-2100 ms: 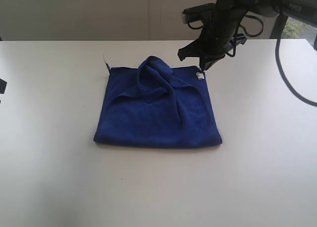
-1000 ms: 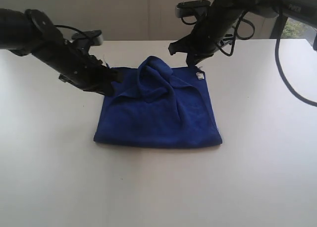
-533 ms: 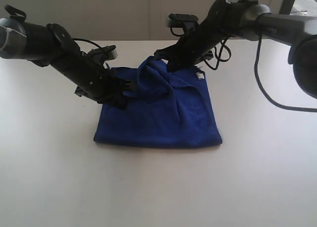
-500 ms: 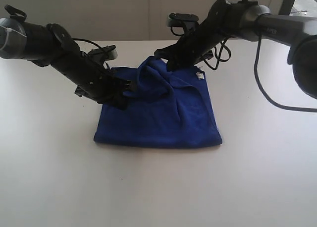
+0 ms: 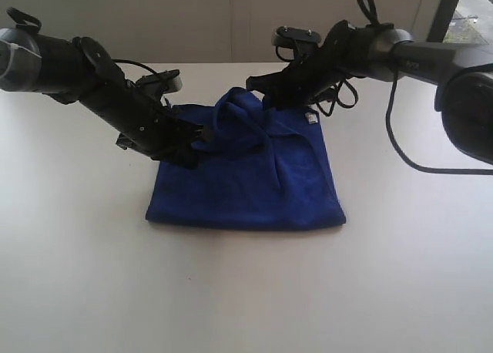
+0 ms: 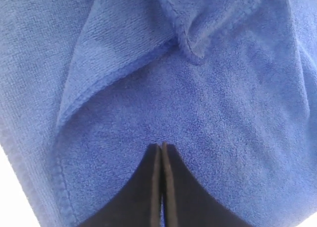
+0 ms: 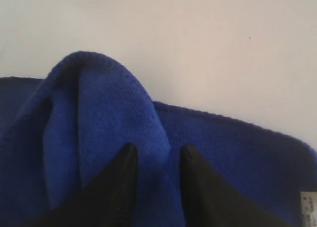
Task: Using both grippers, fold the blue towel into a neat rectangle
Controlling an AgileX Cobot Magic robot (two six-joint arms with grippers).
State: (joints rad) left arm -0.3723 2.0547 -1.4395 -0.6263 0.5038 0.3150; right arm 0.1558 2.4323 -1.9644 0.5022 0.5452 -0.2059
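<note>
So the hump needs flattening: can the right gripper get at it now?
Probably yes: the right gripper has its open jaws astride the hump of the towel, with the cloth between. The left gripper, shut, rests on the cloth well aside.

No print can be read: the tag point(image 5: 310, 119) on the towel point(image 5: 246, 179) shows only tiny, illegible marks.
</note>
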